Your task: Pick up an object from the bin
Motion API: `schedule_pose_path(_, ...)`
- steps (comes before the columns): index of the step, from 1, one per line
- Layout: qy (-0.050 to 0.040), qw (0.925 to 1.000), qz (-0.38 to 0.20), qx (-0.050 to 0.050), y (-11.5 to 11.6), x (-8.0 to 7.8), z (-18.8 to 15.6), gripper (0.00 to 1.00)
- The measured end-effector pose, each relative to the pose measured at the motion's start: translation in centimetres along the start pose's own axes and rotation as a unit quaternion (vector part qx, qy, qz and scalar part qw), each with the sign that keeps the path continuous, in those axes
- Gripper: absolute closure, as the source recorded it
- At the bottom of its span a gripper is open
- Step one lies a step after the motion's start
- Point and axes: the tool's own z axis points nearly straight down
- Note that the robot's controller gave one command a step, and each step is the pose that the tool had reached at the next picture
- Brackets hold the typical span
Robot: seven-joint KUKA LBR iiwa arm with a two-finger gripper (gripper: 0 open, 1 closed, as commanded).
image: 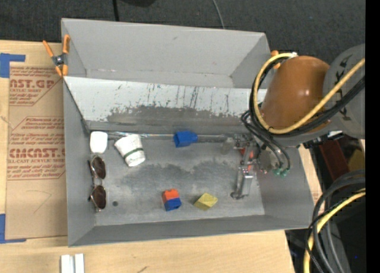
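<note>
My gripper (240,190) hangs low over the bin floor near the right wall, with something red showing between its fingers. The nearest other thing is a small yellow wedge-shaped block (206,200), lying just to its left near the front wall. Further left sits a small block (171,199) that is red on top and blue below. A blue-headed tool (185,139) with a thin metal shaft lies along the back of the floor, up and left of the gripper.
A white cup (130,150) lies on its side at the left, beside a small white cylinder (98,142). Dark sunglasses (97,181) rest against the left wall. The arm's orange cover and cables stand over the bin's right rim.
</note>
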Motion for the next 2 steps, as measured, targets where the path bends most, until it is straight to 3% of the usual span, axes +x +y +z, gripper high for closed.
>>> schedule_pose_path(1, -0.0040, 1.0000, 0.000, 0.000, 0.0, -0.2, -0.4, 0.00)
schedule_pose_path(2, -0.0066, 0.9999, -0.014, 0.001, 1.6, 1.0, 3.6, 0.00)
